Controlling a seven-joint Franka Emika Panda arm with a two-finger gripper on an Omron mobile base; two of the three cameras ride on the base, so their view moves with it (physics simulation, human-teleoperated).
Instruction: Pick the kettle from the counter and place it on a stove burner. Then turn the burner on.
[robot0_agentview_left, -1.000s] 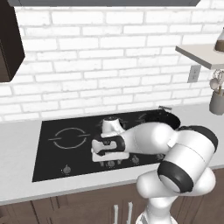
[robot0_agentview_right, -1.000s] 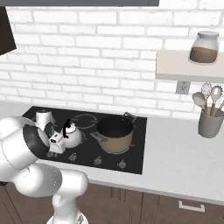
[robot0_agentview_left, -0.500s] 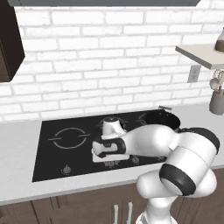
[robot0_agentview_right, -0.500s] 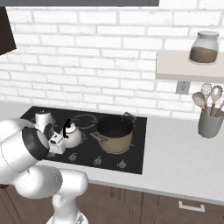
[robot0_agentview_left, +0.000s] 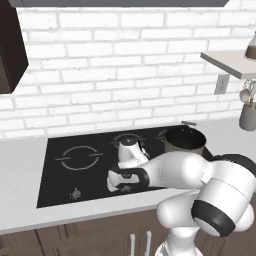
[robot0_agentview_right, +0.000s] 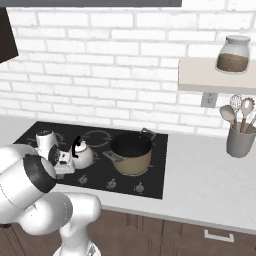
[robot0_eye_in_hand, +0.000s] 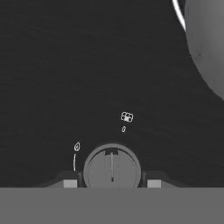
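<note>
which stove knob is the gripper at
The knob just in front of the kettle, left of the three uncovered knobs; the hand view shows it between the fingertips.

- The small round whitish-silver kettle (robot0_agentview_right: 82, 155) with its black arched handle stands on the flat black glass stove (robot0_agentview_right: 157, 150).
- The robot's hand (robot0_agentview_right: 64, 161) sits low, just left of it.
- A tan pot with a dark inside (robot0_agentview_right: 131, 154) stands beside the kettle.
- The light-grey tabletop (robot0_agentview_right: 210, 175) carries a grey utensil holder (robot0_agentview_right: 240, 140).

In the hand view the kettle (robot0_eye_in_hand: 208, 43) is cut off at two o'clock by the edge. The stove knob (robot0_eye_in_hand: 112, 168) loses its lower part at six o'clock, and the gripper (robot0_eye_in_hand: 112, 183) shows only fingertip stubs.

In the left base view the arm hides the kettle's (robot0_agentview_left: 131, 151) base.
</note>
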